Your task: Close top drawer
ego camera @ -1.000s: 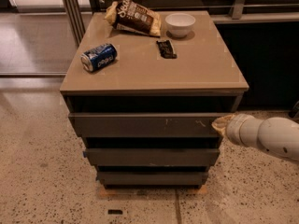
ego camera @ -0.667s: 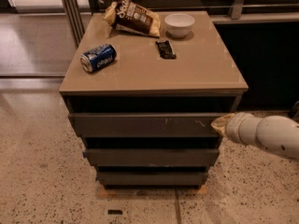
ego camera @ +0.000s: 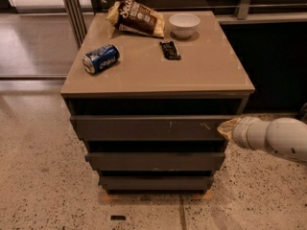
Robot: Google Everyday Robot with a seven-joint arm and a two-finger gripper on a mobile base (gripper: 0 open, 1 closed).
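Hardly anything is changing against the picture from a second ago: the gripper [ego camera: 225, 128] is staying at the same place, and the drawer front is not going in visibly.

Its fingers [ego camera: 229, 127] are appearing pressed together into one pale tip, with no gap showing and nothing between them. This tip is touching, or almost touching, the right end of the top drawer [ego camera: 144, 127], just beside the small pale scratches. The white arm [ego camera: 278, 138] is coming in from the right side, low.

The top drawer is sitting directly under the desk [ego camera: 192, 75] top, and I am judging it as still pulled out a little, because a dark gap is showing above its front. Two narrower drawer fronts [ego camera: 153, 161] are lying under it.

On the desk a blue can [ego camera: 100, 59] is lying on its side, with a snack bag [ego camera: 139, 17], a white bowl [ego camera: 184, 24] and a small dark object [ego camera: 170, 50] further back.

The risk is coming from the contact point. Pushing so far from the centre may be turning the drawer askew, so it is jamming on its runners. The tip may also be slipping off the right edge. A hard push could be shaking the desk and the can could be rolling.
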